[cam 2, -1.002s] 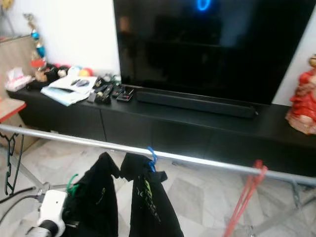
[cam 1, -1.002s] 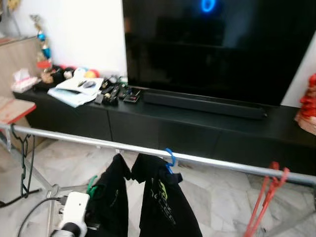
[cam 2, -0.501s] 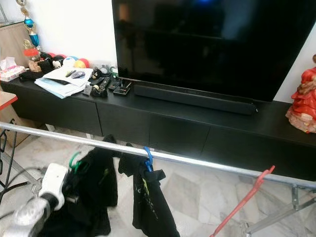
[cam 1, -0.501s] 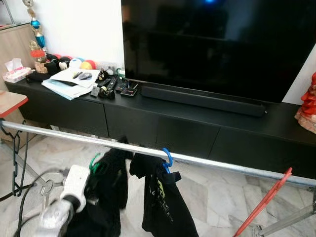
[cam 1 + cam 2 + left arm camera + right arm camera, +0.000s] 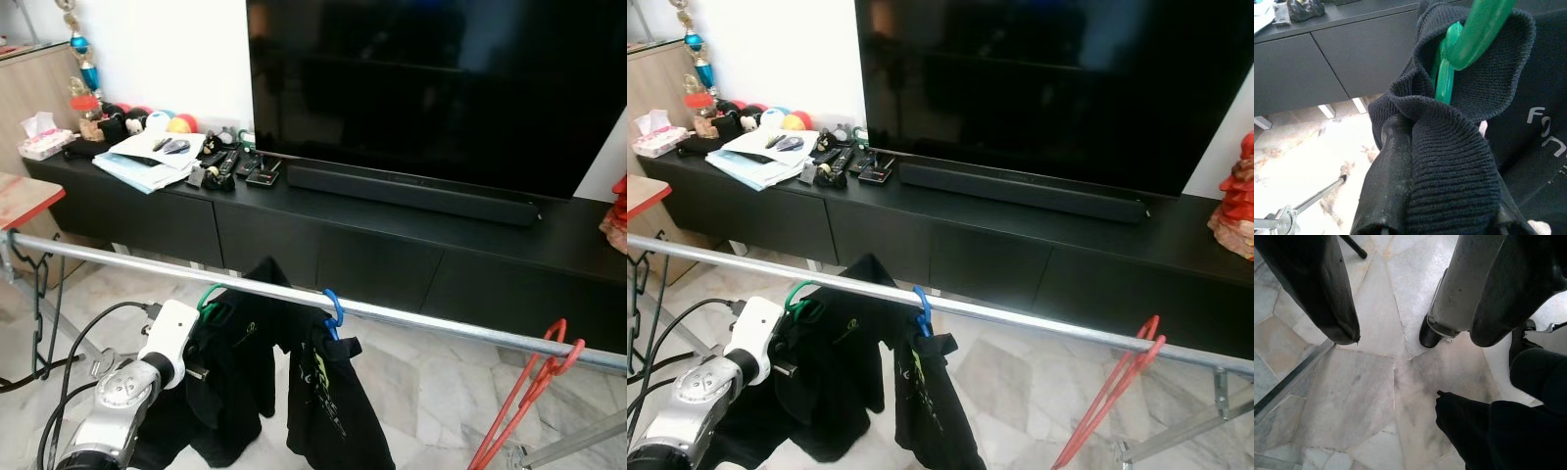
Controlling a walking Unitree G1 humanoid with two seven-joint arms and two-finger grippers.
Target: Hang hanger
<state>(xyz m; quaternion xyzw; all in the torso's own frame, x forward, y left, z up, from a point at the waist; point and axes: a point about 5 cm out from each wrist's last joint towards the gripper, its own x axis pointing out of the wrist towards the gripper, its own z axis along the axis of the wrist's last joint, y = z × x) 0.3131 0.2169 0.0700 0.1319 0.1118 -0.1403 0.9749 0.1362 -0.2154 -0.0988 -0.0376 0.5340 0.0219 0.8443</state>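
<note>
- The left pincer (image 5: 1440, 196) is clenched on the collar of a black shirt (image 5: 235, 377) that rides on a green hanger (image 5: 208, 296), seen through the wrist camera with knit fabric bunched between its fingers (image 5: 1388, 176).
- The green hanger's hook sits right at the rail (image 5: 441, 325), on the near side; it is not yet over the bar.
- Just along the rail from it, a blue hanger (image 5: 334, 311) already hangs with a second black shirt (image 5: 328, 401); a red hanger (image 5: 534, 382) dangles from the rail well apart, toward the robot's right.
- Beyond the rail stands a black TV cabinet (image 5: 392, 250) with a soundbar (image 5: 411, 193) and a big screen.
- The step in hand appears to be seating the hook on the rail. The next move likely calls for lifting the hook clear over the bar, lowering until it bears the weight, then letting go.
- The right pincer (image 5: 1410, 328) hangs released over the marble floor (image 5: 1356, 396).
</note>
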